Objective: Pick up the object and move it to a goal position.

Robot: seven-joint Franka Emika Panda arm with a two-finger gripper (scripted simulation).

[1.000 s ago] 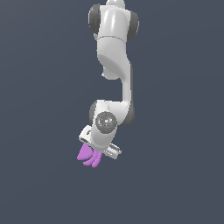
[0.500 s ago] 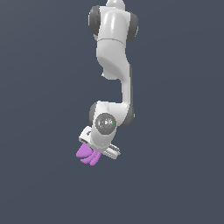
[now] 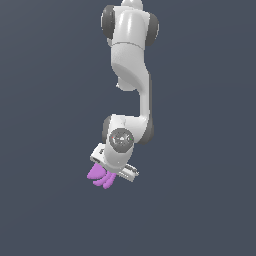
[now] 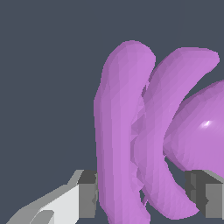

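Exterior view: the white arm (image 3: 131,75) hangs from the top of the frame against a uniform dark grey-blue background. Its wrist joint (image 3: 121,140) is the lowest large housing, and below it the gripper (image 3: 106,175) points down and tilts toward the exterior view's left.

The object (image 3: 101,177), bright purple, sits directly under the wrist joint at the tip of the gripper. Its curved lobes fan out downward and toward the exterior view's left of the gripper body. No surface is visible beneath it; the object is off any support and is carried by the gripper alone.

Wrist view: the object (image 4: 144,140) fills most of the frame. Two curved ribs run side by side, and a rounded, glossy bulge with a small highlight lies beyond the second rib. One grey fingertip (image 4: 87,194) presses against the outer face of the first rib. The other fingertip (image 4: 203,192) sits on the far side, at the base of the rounded bulge. The jaws are closed on the object, part-way apart, with the ribs between the pads.

Contact of the near fingertip with the rib appears flush. Contact at the far fingertip is partly cut off by the frame edge and cannot be confirmed in full.
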